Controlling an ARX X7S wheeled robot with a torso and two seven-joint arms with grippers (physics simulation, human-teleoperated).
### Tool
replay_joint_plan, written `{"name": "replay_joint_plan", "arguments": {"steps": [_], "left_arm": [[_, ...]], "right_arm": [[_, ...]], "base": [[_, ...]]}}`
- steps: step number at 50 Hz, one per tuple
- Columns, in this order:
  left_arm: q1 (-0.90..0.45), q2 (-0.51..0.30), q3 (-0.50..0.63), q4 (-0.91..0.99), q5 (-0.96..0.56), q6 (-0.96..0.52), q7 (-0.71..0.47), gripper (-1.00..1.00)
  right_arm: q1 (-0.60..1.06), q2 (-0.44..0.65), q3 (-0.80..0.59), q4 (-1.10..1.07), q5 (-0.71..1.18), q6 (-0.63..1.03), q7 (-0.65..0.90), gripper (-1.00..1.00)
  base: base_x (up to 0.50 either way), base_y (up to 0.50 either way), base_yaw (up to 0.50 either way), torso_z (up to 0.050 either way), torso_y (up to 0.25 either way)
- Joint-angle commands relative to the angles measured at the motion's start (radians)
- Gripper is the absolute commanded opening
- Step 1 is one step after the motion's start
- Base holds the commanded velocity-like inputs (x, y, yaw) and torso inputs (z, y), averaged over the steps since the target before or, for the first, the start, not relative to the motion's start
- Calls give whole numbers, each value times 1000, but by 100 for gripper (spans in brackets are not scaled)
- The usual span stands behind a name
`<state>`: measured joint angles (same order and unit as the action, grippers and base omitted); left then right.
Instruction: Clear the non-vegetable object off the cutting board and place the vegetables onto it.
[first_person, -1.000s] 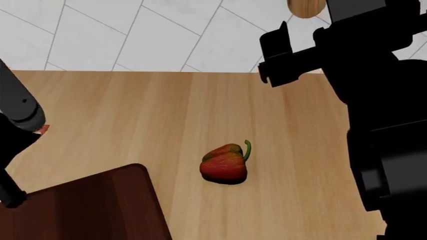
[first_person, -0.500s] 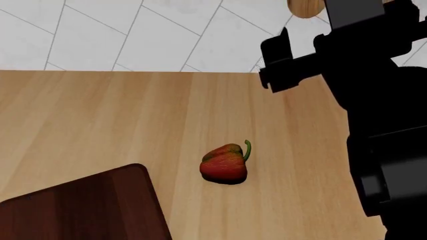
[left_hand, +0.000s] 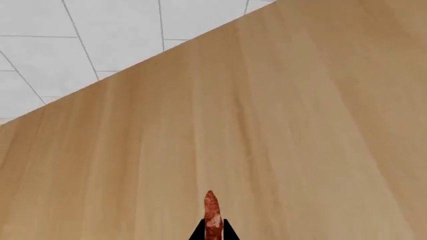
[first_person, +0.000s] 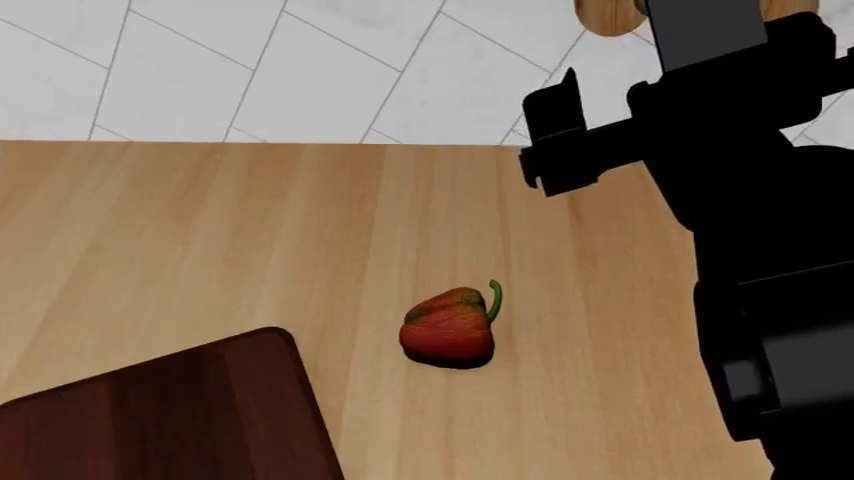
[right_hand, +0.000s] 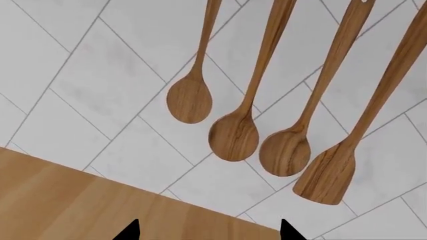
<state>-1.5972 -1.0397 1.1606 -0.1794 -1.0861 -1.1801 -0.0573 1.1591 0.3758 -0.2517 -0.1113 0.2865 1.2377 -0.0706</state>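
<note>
Orange-red bacon strip (left_hand: 212, 215) is sitting pinched in my left gripper (left_hand: 213, 231). My right gripper (right_hand: 208, 231) is spreading wide. Lower middle, the red pepper (first_person: 450, 328) is lying beside the cutting board (first_person: 174, 418).

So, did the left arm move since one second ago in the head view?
Yes. It stood at the left edge above the cutting board; now it is out of that view.
</note>
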Motion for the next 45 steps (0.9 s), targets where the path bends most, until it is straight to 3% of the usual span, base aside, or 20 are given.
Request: {"name": "replay_joint_plan", "arguments": {"steps": [1,10,11,22,30,45], "left_arm": [[86,-7,-39,-58,-30,19,-20,-100],[127,-2,-42,-103,-39,26,-67,-100],[126,0,-46,-109,-41,25,-74,100],[35,0,-90,-77,-52,-3,-98,100],[-15,5,-135,51,-118,-33,-131,100],[12,1,-229,229,-297,-5,-227,100]], "right_arm": [[5,-18,28,-10,-13,17,-23,100],[-5,-15,32,-27,-9,22,-18,100],[-6,-14,32,-27,-9,22,-18,100],[-4,-14,35,-35,-4,28,-13,100],[5,-12,38,-53,4,45,-14,100],[32,-17,59,-55,19,81,-10,100]], "base": [[0,0,0,0,0],[0,0,0,0,0],[0,0,0,0,0],[0,0,0,0,0],[0,0,0,0,0],[0,0,0,0,0]]}}
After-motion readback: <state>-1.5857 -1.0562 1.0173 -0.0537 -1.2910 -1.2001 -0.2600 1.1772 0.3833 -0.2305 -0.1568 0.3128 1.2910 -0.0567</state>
